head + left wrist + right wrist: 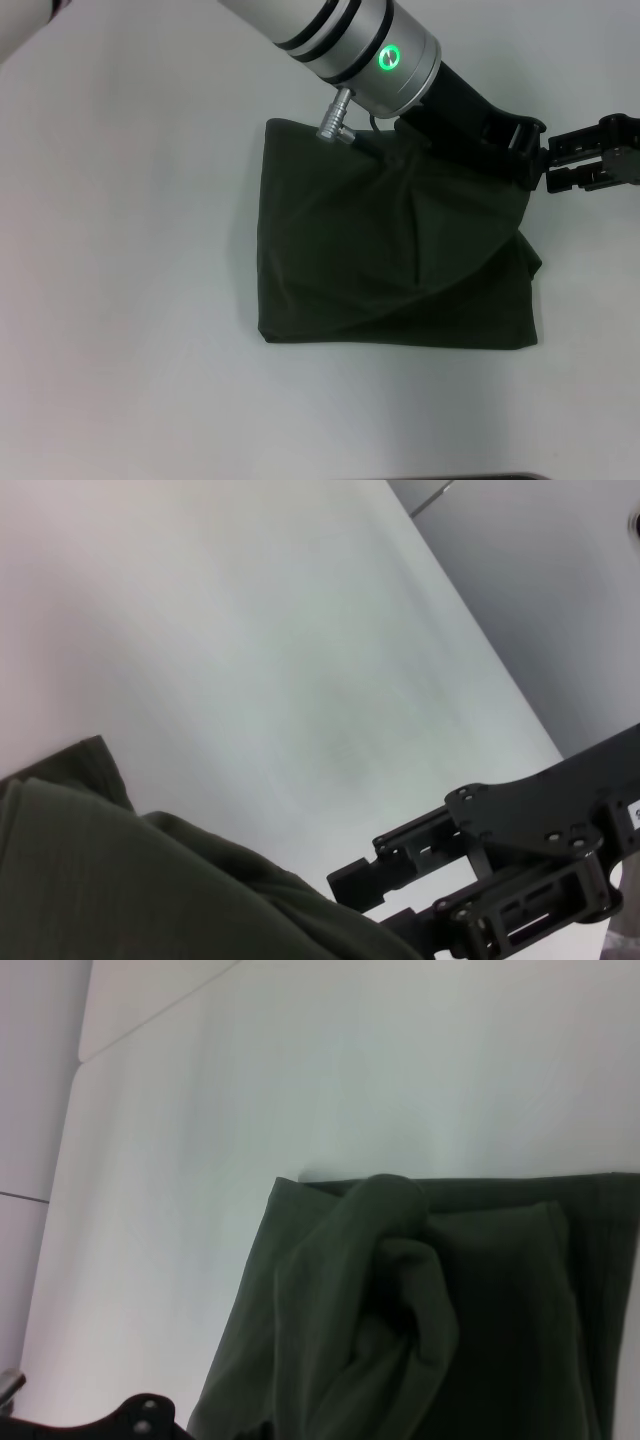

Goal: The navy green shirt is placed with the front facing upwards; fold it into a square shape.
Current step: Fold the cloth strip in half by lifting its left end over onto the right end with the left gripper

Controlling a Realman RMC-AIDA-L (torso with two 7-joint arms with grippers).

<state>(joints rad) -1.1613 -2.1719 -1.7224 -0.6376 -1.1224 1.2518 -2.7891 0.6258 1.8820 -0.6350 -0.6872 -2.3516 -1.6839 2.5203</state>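
Head view: navy green shirt folded, rumpled.

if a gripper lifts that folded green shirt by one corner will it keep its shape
Probably not: the navy green shirt looks soft, with draped creases and a bunched fold, so it would likely sag and unfold. Pushed across the white table, its layers would probably wrinkle rather than slide as one.

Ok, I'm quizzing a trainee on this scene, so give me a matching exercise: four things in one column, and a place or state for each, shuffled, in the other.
Things:
1. shirt
2. left hand
3. right hand
4. arm light

Places or states:
A. glowing green
B. beside the shirt's far right corner, over bare table
C. at the shirt's far right corner, over the cloth
D. lying folded on the table

Pairs: 1-D, 2-C, 3-B, 4-A
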